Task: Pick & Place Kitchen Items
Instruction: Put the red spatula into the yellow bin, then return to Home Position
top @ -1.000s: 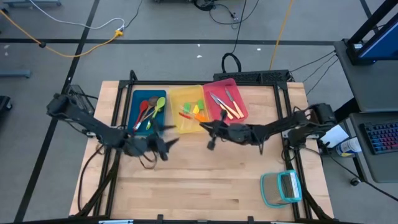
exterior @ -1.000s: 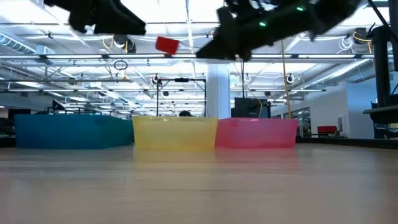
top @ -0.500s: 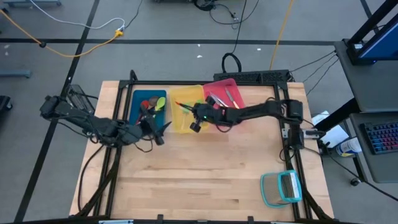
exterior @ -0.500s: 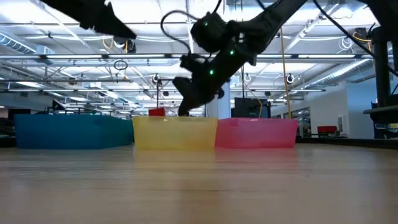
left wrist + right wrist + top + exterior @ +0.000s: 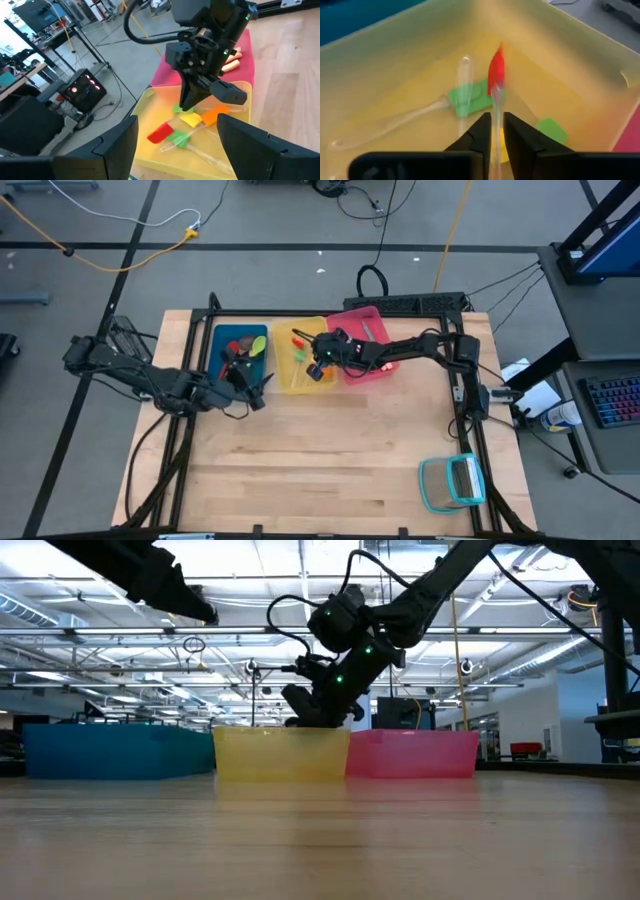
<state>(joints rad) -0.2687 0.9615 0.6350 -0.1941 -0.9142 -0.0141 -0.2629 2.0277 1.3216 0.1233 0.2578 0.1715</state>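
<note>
We are inspecting a light wooden table w/ plank grain, carrying three shallow translucent plastic bins in a row at the far side: blue bin at left, yellow bin in the middle, pink bin at right.

Right gripper is reaching down into the yellow bin. In the right wrist view its two dark fingers are standing nearly together, pinching the clear handle of a red-headed stick; the red head is flat, oblong and pointing away from the fingers.

Yellow bin contents, per the left wrist view: we are counting approx five clear-handled sticks w/ flat heads – one red, two green, one yellow, one orange. Handles are thin, transparent, rod-shaped. They are lying loosely overlapped on the bin floor.

Blue bin is holding spoons in red, green and brown; the count is unclear as the left arm is covering part. Pink bin is showing yellow-handled knives; we cannot tell how many.

Left gripper is hovering at the near edge of the blue bin, just left of the yellow bin, fingers spread wide and holding nothing.
</note>
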